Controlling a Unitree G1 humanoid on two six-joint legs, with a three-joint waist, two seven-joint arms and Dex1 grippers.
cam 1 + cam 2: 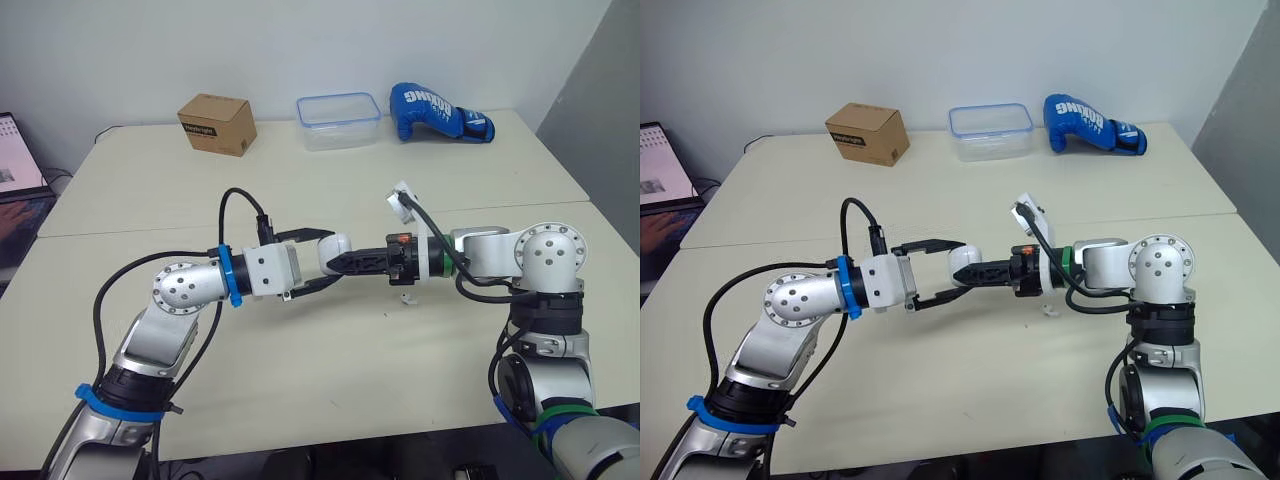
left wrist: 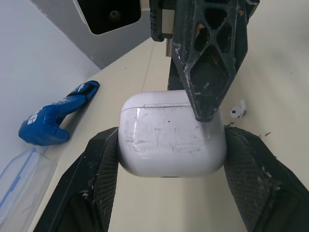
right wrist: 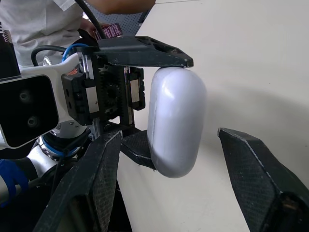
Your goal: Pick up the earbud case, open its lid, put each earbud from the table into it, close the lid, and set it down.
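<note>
Left wrist view: squeezing the white earbud case between both black fingers of the left pincer, holding it up off the counter with its lid shut. Spreading the right pincer wide around the case, gripping nothing, neither fingertip touching the case. Showing one white earbud lying on the counter close by. Showing a blue boxing glove and a clear tub close together at the far side.
</note>
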